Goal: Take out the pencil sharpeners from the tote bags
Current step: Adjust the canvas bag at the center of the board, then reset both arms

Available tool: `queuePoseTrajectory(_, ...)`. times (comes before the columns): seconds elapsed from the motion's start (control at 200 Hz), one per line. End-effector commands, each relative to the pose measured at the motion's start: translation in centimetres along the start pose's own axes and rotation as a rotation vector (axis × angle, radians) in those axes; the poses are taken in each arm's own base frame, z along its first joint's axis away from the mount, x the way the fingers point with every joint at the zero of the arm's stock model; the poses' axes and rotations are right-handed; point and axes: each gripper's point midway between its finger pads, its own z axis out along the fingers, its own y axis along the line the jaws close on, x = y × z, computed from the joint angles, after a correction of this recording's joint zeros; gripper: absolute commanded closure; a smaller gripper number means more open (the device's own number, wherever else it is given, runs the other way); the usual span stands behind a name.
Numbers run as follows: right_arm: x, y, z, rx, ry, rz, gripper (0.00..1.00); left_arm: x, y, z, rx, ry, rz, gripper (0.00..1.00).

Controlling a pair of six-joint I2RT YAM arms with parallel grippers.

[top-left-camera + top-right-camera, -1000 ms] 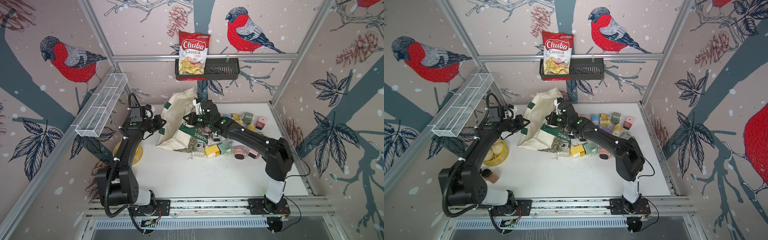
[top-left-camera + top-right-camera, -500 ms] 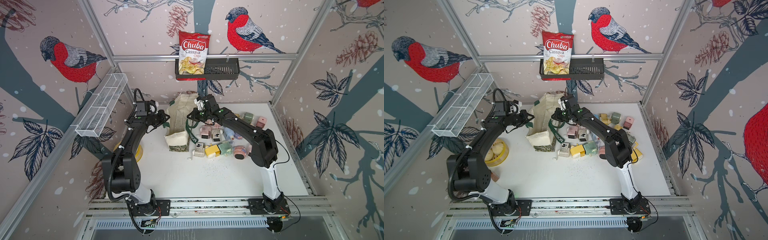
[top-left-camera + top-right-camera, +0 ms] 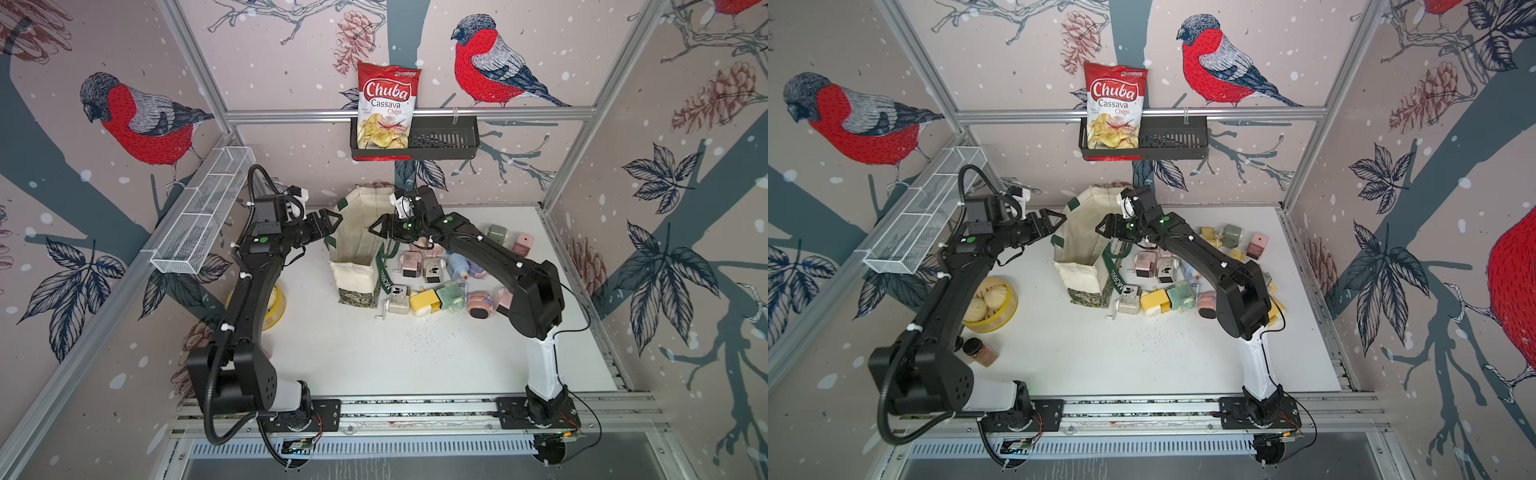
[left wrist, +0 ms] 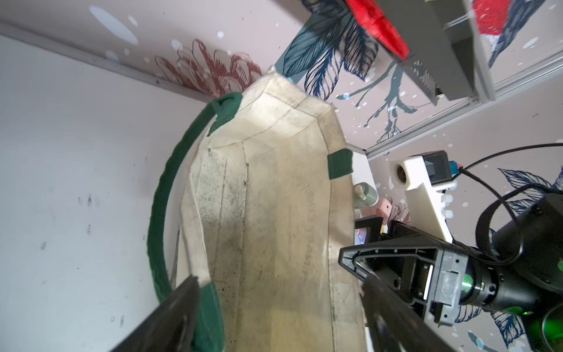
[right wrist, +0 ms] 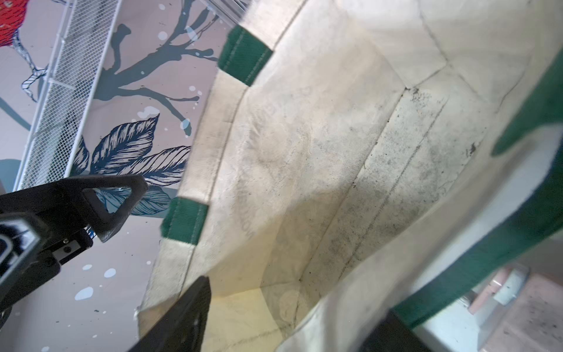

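Top views: your tote bag (image 3: 356,249) stands on its leaf-patterned base toward the back of the table (image 3: 374,353), mouth up. The pencil sharpeners (image 3: 424,301) lie in a loose heap on the table just beside it, partly under the right arm.
Left gripper (image 3: 330,220): jaws apart at the bag's rim, close to a green handle (image 4: 158,213), with nothing clamped between them.
Right gripper (image 3: 379,229): jaws apart at the opposite rim, also holding nothing.
Left wrist view: you look straight down the inside of the bag and see only bare, smudged canvas down to the bottom fold.
Right wrist view: this shows the same interior from the other side, blurred along the near edge. A pink sharpener (image 5: 499,289) shows outside the bag wall.
Step in hand: by my judgement the emptying is done or nearly done, and the bag is only being flanked.
Next move: check the bag's floor once more. If it is bare, draw both arms back from the rim without hooking the lettered handle (image 3: 384,274) that hangs by the right fingers.
Only from above: you see how the heap spreads, though the right arm hides some of it.
Only from the wrists: you see the bag's floor.
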Motion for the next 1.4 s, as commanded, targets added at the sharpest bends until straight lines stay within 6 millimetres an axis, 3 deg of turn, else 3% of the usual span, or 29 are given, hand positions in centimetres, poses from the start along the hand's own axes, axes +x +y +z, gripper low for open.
queuePoseTrajectory(0.0, -0.7, -0.3, -2.6, 0.089, -0.06, -0.108, 0.19, -2.5, -0.8, -3.3, -0.054, -0.191, 0.11, 0.06)
queuePoseTrajectory(0.075, -1.1, -0.9, -5.1, 0.17, -0.121, -0.133, 0.17, -3.3, -0.5, -6.1, -0.133, -0.345, 0.146, 0.03)
queuePoseTrajectory(0.135, -1.9, -1.7, -8.5, 0.273, -0.233, -0.117, 0.15, -3.5, 0.6, -7.9, -0.205, -0.465, 0.161, 0.06)
queuePoseTrajectory(0.25, -1.3, -4.3, -15.6, 0.418, -0.504, -0.116, 0.14, -1.8, 5.2, -9.5, -0.363, -0.627, 0.08, 0.1)
queuePoseTrajectory(0.355, 0.6, -8.7, -22.7, 0.6, -0.748, -0.105, 0.12, 0.1, 8.1, -8.4, -0.413, -0.691, 0.045, 0.12)
queuePoseTrajectory(0.43, 3.3, -13.4, -26.6, 0.742, -0.834, -0.005, 0.12, 1.6, 10.0, -7.4, -0.504, -0.714, 0.124, 0.08)
queuePoseTrajectory(0.515, 7.5, -18.5, -28.5, 0.841, -0.814, 0.069, 0.13, 3.9, 13.0, -6.4, -0.624, -0.713, 0.145, 0.07)
queuePoseTrajectory(0.59, 10.6, -22.1, -30.6, 0.968, -0.805, 0.081, 0.11, 5.6, 14.0, -5.5, -0.651, -0.692, 0.194, 0.07)
queuePoseTrajectory(0.78, 14.8, -27.2, -36.3, 1.241, -0.885, 0.031, 0.05, 8.1, 15.0, -3.8, -0.694, -0.639, 0.343, 0.07)
queuePoseTrajectory(1.016, 16.5, -30.1, -38.2, 1.17, -1.049, -0.026, 0.08, 10.6, 16.2, -0.9, -0.646, -0.606, 0.467, 0.07)
queuePoseTrajectory(1.101, 15.5, -30.9, -38.9, 1.172, -1.068, -0.012, 0.07, 11.4, 15.3, -0.7, -0.58, -0.653, 0.537, 0.08)
queuePoseTrajectory(1.226, 14.1, -31.2, -39.7, 1.128, -1.162, -0.046, 0.07, 11.9, 15.9, 0.9, -0.582, -0.534, 0.512, 0.08)
queuePoseTrajectory(1.296, 13.9, -32.2, -38.7, 1.111, -1.14, -0.055, 0.07, 11.9, 15.4, 1.0, -0.557, -0.543, 0.549, 0.08)
queuePoseTrajectory(1.341, 13.0, -31.6, -37.9, 1.075, -1.136, -0.142, 0.07, 12.0, 14.9, 0.6, -0.534, -0.576, 0.569, 0.08)
queuePoseTrajectory(1.396, 12.7, -32.0, -35.7, 1.054, -1.05, -0.181, 0.08, 12.4, 14.2, 0.2, -0.501, -0.595, 0.593, 0.07)
